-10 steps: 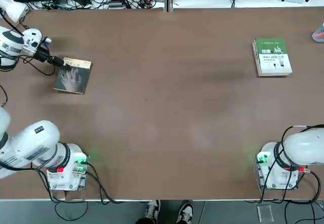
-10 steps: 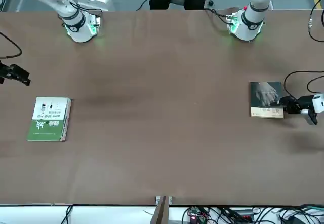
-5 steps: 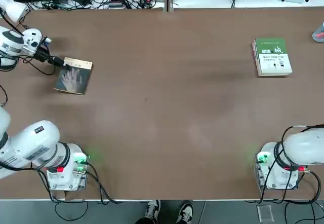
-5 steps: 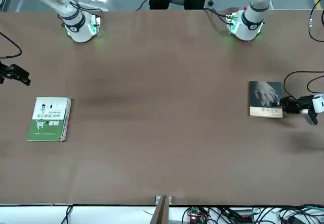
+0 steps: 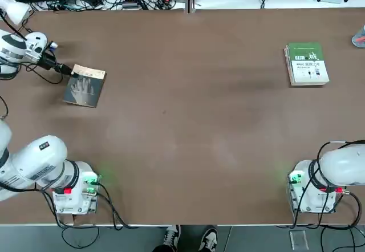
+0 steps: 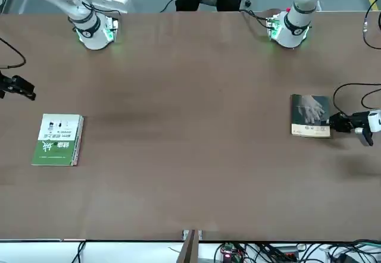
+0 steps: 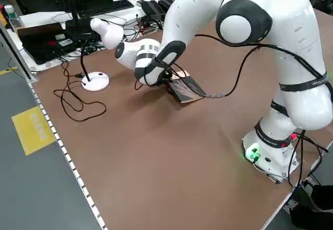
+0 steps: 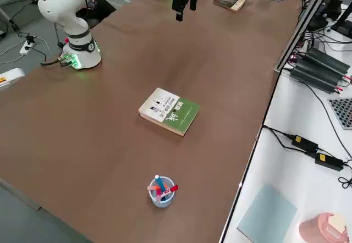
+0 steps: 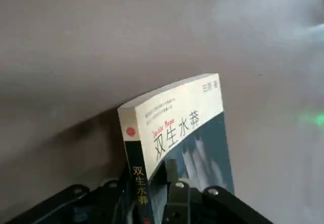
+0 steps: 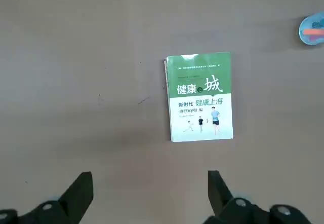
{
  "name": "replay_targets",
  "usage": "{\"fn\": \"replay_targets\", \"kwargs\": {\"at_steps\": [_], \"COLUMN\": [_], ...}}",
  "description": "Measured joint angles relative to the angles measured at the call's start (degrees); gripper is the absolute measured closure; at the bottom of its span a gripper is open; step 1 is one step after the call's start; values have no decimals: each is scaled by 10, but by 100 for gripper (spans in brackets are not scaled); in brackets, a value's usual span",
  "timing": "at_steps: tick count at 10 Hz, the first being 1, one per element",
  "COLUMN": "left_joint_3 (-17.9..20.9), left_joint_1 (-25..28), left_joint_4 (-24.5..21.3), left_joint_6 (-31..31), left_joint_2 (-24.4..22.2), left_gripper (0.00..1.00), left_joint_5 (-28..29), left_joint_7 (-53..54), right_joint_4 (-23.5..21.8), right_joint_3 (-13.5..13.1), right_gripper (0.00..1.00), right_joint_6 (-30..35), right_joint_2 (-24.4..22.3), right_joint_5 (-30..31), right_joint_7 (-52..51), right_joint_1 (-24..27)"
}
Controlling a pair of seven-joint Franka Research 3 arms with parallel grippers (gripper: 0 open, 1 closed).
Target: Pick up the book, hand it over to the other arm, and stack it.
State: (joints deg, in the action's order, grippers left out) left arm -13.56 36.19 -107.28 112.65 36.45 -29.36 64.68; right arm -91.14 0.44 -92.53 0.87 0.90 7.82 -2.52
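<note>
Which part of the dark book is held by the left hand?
Left hand: grips the dark book by its spine edge, one finger over the cover.

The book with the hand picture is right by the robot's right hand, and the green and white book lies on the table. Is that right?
Not quite: the book with the hand picture is by the robot's left hand. The top view shows it.
</note>
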Motion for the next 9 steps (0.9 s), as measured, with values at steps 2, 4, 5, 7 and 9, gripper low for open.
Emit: {"fn": "replay_targets", "kwargs": {"at_steps": [2, 4, 5, 7, 9], "left_joint_3": [0, 0, 0, 0, 1], "left_joint_1": [1, 1, 1, 1, 2], "left_joint_4": [7, 10, 12, 13, 14], "left_joint_6": [-20, -29, -32, -39, -46], "left_joint_2": [0, 0, 0, 0, 0], "left_gripper": [95, 99, 100, 99, 99], "left_joint_5": [0, 0, 0, 0, 0], "left_joint_7": [0, -1, -1, -1, -4], "right_joint_4": [0, 0, 0, 0, 0], "right_joint_3": [0, 0, 0, 0, 0], "right_gripper": [0, 0, 0, 0, 0], "right_joint_6": [0, 0, 0, 0, 0], "right_joint_2": [0, 0, 0, 0, 0], "right_joint_5": [0, 0, 0, 0, 0], "right_joint_7": [0, 0, 0, 0, 0], "right_joint_1": [0, 0, 0, 0, 0]}}
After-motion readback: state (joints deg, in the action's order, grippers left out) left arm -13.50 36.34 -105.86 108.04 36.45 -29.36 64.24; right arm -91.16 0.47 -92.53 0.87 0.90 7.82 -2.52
